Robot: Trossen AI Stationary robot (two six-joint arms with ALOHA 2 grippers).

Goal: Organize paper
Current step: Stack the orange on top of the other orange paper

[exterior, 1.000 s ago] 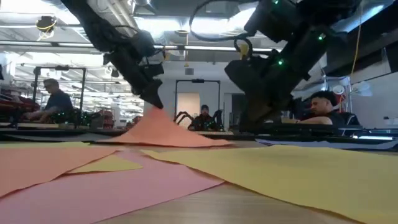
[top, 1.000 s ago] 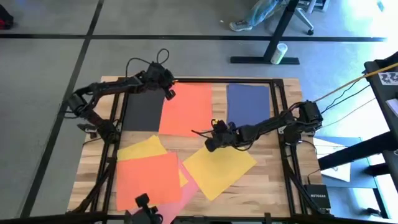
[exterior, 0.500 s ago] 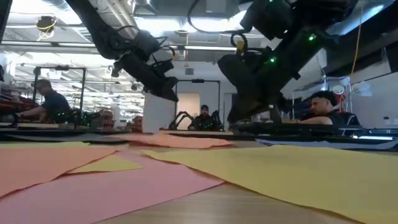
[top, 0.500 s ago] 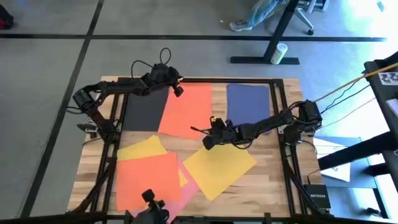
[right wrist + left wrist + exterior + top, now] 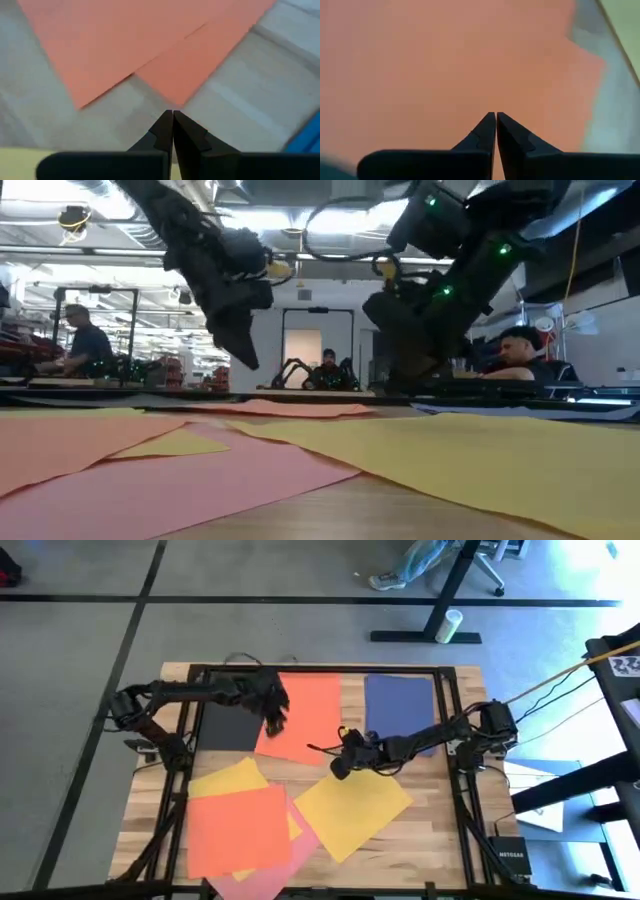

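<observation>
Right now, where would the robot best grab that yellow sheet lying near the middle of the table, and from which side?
Probably at a corner or edge, not the middle. The yellow sheet lies flat on the table and is far wider than the fingers, so they cannot span it. Its corner nearest the right gripper overlaps nothing; come down there from above.

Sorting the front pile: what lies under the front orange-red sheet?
Under the front orange-red sheet a yellow sheet and a pink sheet stick out; anything else beneath is covered.

A wooden table point(image 5: 440, 820) stands on grey floor, people point(image 5: 85, 345) seated at benches beyond it.
</observation>
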